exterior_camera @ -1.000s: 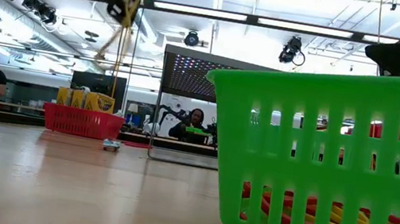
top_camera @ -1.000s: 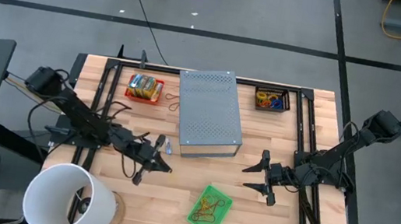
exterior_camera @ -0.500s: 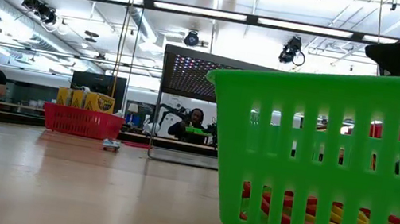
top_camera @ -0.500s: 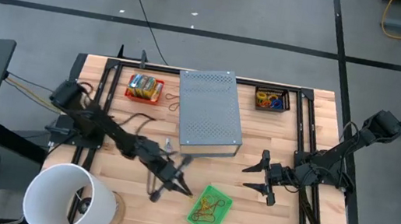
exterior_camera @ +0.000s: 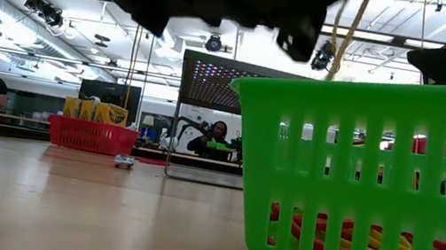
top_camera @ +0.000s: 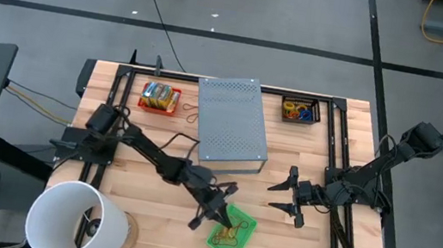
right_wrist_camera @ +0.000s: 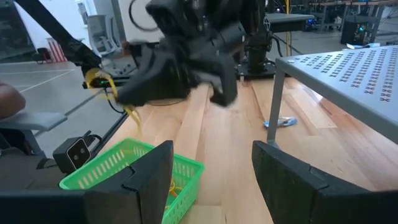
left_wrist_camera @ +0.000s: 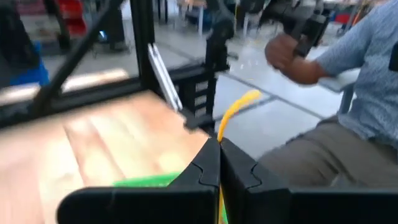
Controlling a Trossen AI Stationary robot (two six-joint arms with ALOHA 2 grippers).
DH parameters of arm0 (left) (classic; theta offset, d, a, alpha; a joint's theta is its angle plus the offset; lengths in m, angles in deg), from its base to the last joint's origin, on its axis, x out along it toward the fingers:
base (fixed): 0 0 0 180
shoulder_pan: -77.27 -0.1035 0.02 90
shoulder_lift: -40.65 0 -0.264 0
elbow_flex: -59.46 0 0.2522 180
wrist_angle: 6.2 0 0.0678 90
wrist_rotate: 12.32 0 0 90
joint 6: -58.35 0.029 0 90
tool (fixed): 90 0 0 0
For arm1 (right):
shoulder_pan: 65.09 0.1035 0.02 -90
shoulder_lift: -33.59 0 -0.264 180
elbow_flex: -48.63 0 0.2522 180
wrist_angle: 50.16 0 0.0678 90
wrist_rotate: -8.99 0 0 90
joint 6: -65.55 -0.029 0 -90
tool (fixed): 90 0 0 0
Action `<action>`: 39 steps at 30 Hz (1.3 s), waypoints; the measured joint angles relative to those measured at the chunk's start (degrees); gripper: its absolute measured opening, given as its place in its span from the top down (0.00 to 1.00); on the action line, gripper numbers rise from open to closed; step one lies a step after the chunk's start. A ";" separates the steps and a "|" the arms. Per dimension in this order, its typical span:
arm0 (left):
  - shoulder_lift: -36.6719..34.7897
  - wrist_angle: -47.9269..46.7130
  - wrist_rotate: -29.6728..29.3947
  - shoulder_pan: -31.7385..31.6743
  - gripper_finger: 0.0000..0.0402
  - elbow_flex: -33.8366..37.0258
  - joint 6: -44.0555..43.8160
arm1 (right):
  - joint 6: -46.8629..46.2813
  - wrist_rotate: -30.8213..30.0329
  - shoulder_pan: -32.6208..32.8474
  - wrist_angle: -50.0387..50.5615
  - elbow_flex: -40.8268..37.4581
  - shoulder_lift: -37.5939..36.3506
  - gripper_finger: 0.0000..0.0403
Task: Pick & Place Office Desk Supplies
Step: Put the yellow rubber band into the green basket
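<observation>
My left gripper [top_camera: 223, 214] hangs over the left rim of the green basket [top_camera: 232, 231], shut on a yellow-orange rubber band [left_wrist_camera: 239, 109]. The low view shows the band [exterior_camera: 347, 26] dangling above the basket [exterior_camera: 365, 192], which holds several more coloured bands on its floor. My right gripper [top_camera: 285, 195] waits open to the right of the basket, level above the table, nothing between its fingers [right_wrist_camera: 149, 180]. My left gripper pinches the rubber band between its two shut fingertips [left_wrist_camera: 219, 163]. One loop end [left_wrist_camera: 247, 98] sticks out beyond the tips and the rest [right_wrist_camera: 129, 113] hangs slack below them. The fingers lie nearly level. The band is lifted clear, above the basket's rim.
A large grey perforated box [top_camera: 230, 125] stands mid-table at the back. A red tray of packets [top_camera: 160, 98] sits far left, a black tray of bands [top_camera: 300, 111] far right, a white bucket [top_camera: 73, 221] near left. A small blue-white item [right_wrist_camera: 281, 122] lies by the box. A person [left_wrist_camera: 367, 93] sits beyond the table.
My left gripper has swept from beside the grey box's near left corner toward the table's right and near edge, sinking slightly, and now stands over the green basket. It has stayed shut, carrying the yellow-orange band along.
</observation>
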 joint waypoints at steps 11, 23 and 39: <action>4.52 -0.55 0.68 -0.13 1.00 -0.59 -1.08 | 0.02 0.00 0.02 0.69 0.00 0.00 0.44; 4.97 0.49 0.57 -0.21 0.82 -0.59 -2.18 | -0.42 0.00 0.00 0.65 0.00 0.00 0.44; 4.88 -4.51 0.70 -0.50 0.40 -0.59 -3.20 | -0.42 0.00 0.00 0.65 0.00 0.00 0.44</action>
